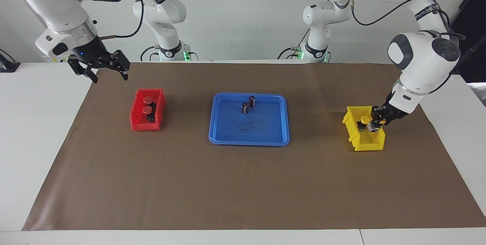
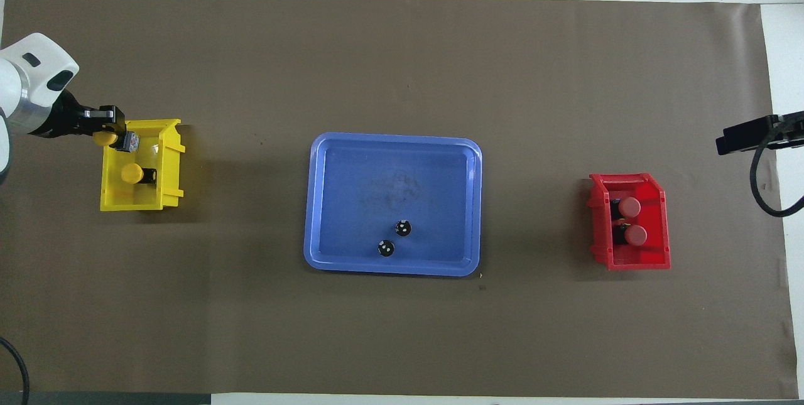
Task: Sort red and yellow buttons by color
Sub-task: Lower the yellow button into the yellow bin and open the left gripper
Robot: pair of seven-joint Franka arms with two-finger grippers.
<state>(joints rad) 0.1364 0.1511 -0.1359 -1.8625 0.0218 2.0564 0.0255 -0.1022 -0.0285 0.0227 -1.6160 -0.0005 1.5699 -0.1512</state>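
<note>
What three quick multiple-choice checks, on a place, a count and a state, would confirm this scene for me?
1. The red buttons lie in: A the white table's corner, B the red bin, C the yellow bin.
2. Dark cylinders on the blue tray: A one, B two, C four.
3. The right gripper is: A shut on a button, B down in the tray, C open in the air.
Answers: B, both red caps show inside the red bin; B, two stand there; C, its fingers are spread above the mat.

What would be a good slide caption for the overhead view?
Left gripper lowers the last yellow button into the yellow bin; both red buttons fill the red bin.
</note>
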